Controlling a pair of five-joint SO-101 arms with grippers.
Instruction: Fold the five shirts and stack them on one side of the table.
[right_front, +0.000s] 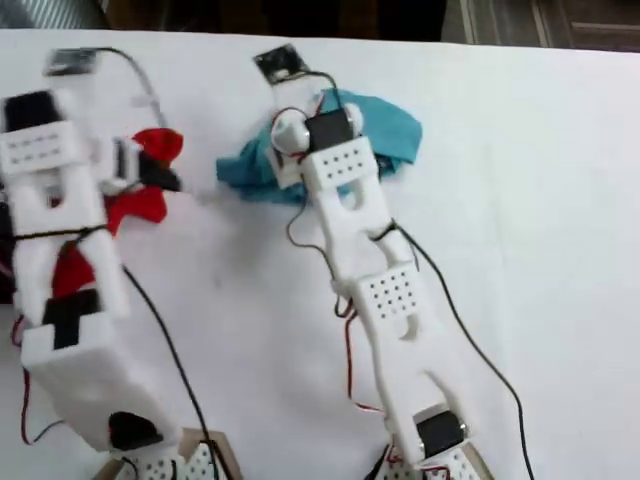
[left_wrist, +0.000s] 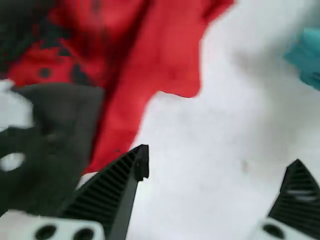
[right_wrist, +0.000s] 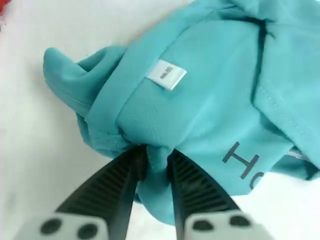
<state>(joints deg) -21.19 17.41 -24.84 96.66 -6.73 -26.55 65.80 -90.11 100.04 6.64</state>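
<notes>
Right hand (right_wrist: 155, 160): I record the fingers drawn narrow and pinched on a bunched fold at the edge of the teal shirt (right_wrist: 200, 100), with cloth squeezed between the two ribbed black pads. The teal shirt lies crumpled on the white table (right_front: 550, 200), toward the far edge and near its middle in the high view, with the right arm stretched out over it so that part of the cloth is covered. The garment is not flat: I see one rolled lobe sticking out to the side, a white label (right_wrist: 166, 74) facing up, and grey lettering (right_wrist: 245, 162) partly hidden by a fold. Left hand (left_wrist: 220, 167): I record the fingers spread wide with nothing between them, hanging over bare table just beside the hem of the red shirt (left_wrist: 140, 60). I cannot tell whether either finger touches that hem. The red shirt is also crumpled, with dark markings on the part farther from the hand, and in the high view it sits at the left side of the table, partly under the left arm. The two shirts lie apart, with a strip of bare table between them. A black cable (right_front: 170, 350) runs from the left arm across the near part of the table.
</notes>
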